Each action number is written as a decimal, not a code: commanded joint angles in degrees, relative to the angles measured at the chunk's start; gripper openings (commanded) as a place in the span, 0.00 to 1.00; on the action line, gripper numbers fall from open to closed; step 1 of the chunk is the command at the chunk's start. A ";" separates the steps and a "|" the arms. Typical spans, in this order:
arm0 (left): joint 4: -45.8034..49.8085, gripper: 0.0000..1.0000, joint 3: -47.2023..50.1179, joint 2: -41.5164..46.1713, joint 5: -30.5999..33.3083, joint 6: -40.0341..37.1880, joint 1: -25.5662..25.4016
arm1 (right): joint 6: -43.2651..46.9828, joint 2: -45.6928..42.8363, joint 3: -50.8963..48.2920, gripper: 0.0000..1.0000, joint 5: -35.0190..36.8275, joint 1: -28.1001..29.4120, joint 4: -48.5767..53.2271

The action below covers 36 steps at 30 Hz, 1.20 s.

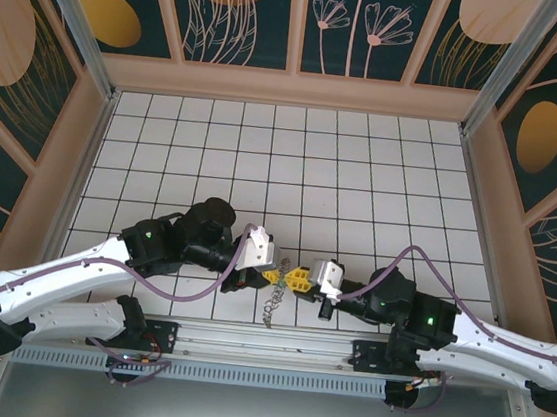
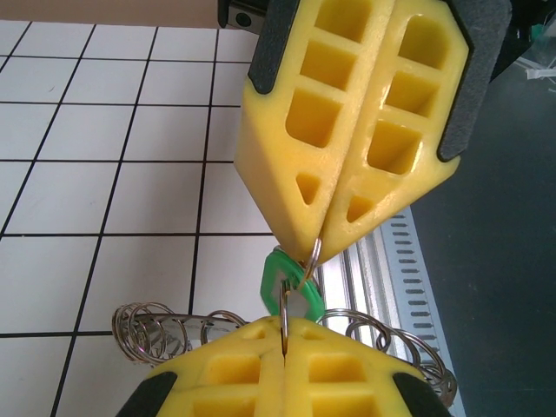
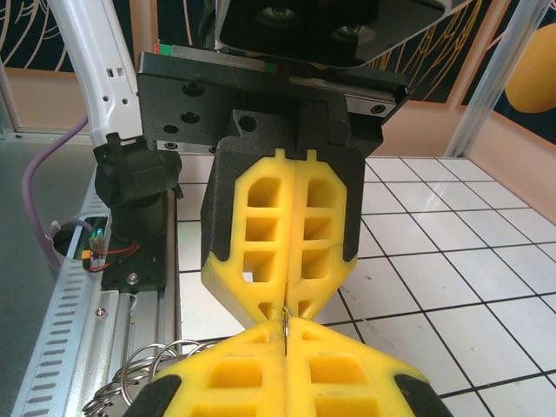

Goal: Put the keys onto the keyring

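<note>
The 2 grippers meet tip to tip at the near edge of the tiled table [image 1: 264,157], about midway between left and right. The left gripper [image 2: 285,340] is fully closed, with a thin wire of the keyring [image 2: 161,330] running into its tips. The right gripper [image 2: 314,246] is pressed shut too, a silvery loop of the ring showing at its point. The green key [image 2: 280,280] sits in the gap between both tips, touching them. The ring's coils hang just near of the fingers.
</note>
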<state>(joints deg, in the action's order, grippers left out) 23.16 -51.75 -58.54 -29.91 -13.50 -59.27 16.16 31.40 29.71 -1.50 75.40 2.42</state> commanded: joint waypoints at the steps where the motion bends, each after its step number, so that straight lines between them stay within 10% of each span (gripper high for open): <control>1: -1.82 0.00 -0.55 0.01 -1.13 -0.75 0.08 | -0.26 -0.53 -0.19 0.00 1.35 -0.33 -0.67; 36: -1.80 0.00 -0.67 0.18 -1.14 -0.74 0.04 | 0.07 -1.04 -0.36 0.00 0.95 -0.63 -0.88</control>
<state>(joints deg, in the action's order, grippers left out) 23.16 -51.75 -58.54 -29.91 -13.50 -59.27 16.16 30.68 29.71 -1.34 75.31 2.44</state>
